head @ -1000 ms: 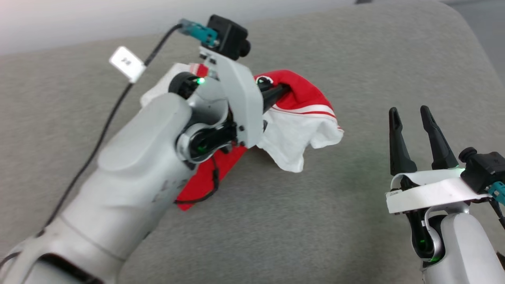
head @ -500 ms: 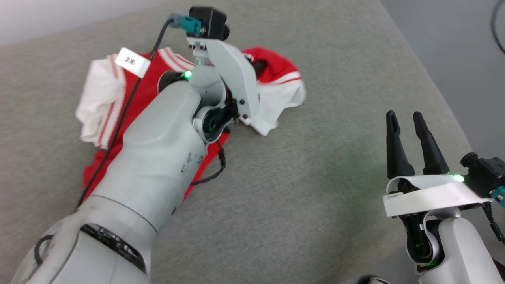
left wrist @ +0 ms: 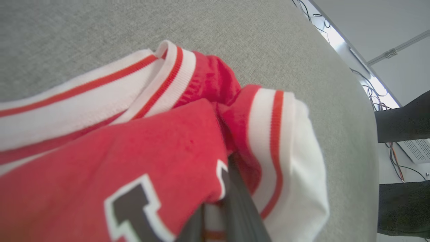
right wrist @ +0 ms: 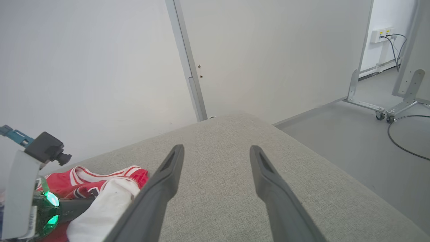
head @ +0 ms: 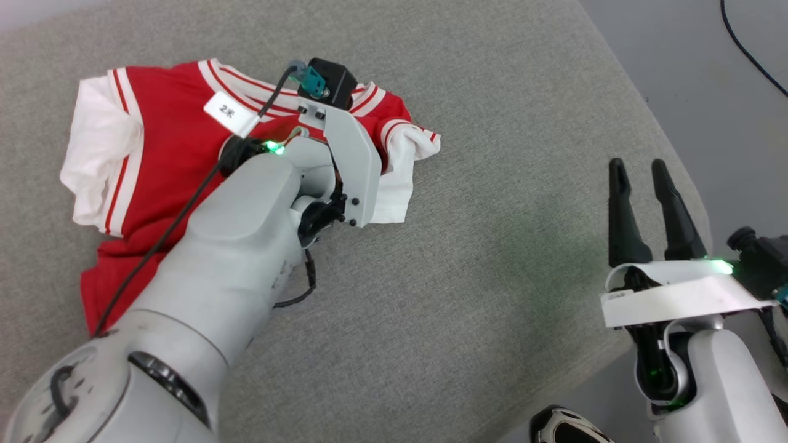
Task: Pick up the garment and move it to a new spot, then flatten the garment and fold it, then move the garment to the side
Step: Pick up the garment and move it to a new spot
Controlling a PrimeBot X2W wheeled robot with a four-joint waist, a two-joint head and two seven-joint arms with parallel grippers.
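The garment (head: 166, 129), red with white sleeves and striped trim, lies rumpled on the grey cushion (head: 480, 258) at the upper left. My left arm reaches over it, and its wrist bracket hides the fingers in the head view. In the left wrist view my left gripper (left wrist: 215, 210) is shut on the garment (left wrist: 134, 144) beside the right sleeve (left wrist: 295, 188), with cloth pinched between the dark fingers. Part of a black letter outlined in white shows there. My right gripper (head: 643, 178) stands open over the cushion's right edge, holding nothing. The right wrist view shows its spread fingers (right wrist: 168, 174) and the garment (right wrist: 87, 183) at lower left.
The cushion's rounded edge runs down the right side, with grey floor (head: 726, 92) and a dark cable beyond it. A person's dark-trousered legs (left wrist: 403, 121) stand past the cushion. A white wall, a door frame (right wrist: 188, 67) and a wheeled stand (right wrist: 379, 111) lie ahead of the right gripper.
The head camera has swung, shifting the whole picture. The garment, bunched and held up before, now lies lower and more spread on the cushion, my left gripper still on it. The right gripper stays open.
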